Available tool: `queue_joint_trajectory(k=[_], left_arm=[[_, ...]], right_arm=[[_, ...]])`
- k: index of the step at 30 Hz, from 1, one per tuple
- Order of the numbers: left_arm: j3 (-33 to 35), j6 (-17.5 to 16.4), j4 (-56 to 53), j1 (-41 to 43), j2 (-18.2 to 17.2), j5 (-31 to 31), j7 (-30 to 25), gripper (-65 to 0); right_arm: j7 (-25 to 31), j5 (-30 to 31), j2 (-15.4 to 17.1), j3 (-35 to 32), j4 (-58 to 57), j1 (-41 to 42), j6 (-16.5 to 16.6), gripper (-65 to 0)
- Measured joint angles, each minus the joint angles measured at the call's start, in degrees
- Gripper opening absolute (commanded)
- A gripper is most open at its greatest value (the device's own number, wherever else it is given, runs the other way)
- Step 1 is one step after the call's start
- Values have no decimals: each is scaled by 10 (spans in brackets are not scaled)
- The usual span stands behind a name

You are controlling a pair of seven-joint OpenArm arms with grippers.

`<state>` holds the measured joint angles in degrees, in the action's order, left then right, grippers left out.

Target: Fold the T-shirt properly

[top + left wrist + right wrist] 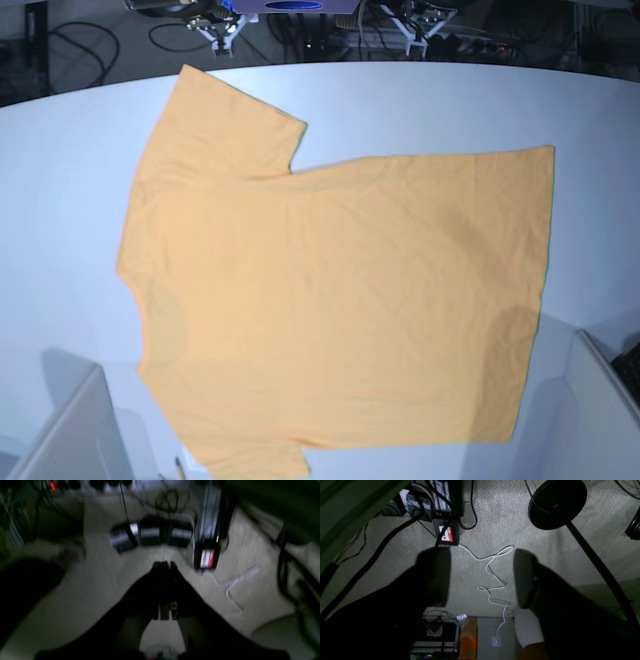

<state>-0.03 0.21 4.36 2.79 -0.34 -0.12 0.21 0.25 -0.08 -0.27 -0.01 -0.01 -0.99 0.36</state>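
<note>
Since no fold shows yet, the whole task remains: the T-shirt (pixel 330 290) lies spread flat across the white worktop (pixel 420 110), sleeves left. Both hands hang off it, left hand (pixel 165 566) clenched empty, right hand (pixel 482 577) released.

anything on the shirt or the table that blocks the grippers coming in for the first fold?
Nothing visible. The T-shirt lies flat on the white table with nothing on it. Both grippers show at the top edge of the base view; both wrist cameras see only floor, so the left gripper and right gripper are off the table.
</note>
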Motion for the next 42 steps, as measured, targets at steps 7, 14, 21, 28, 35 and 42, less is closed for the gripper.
queue_joint_trajectory(k=[7, 14, 21, 28, 35, 42], left_arm=[[0, 0, 2, 8, 0, 0, 1, -620], [0, 0, -1, 5, 0, 0, -2, -334], [0, 0, -2, 20, 0, 0, -1, -543], [0, 0, -1, 17, 0, -2, 0, -650], [6, 0, 2, 31, 0, 1, -4, -650], [6, -1, 59, 86, -7, 1, -4, -650]], right_arm=[[2, 0, 0, 0, 0, -13, 0, -650], [2, 0, -1, 0, 0, -27, 0, -650], [5, 0, 3, 0, 6, -22, 0, -650], [0, 0, 10, 0, 33, -37, -5, -650], [4, 0, 10, 0, 68, -59, -5, -650], [-3, 0, 10, 0, 177, -136, -5, -650]])
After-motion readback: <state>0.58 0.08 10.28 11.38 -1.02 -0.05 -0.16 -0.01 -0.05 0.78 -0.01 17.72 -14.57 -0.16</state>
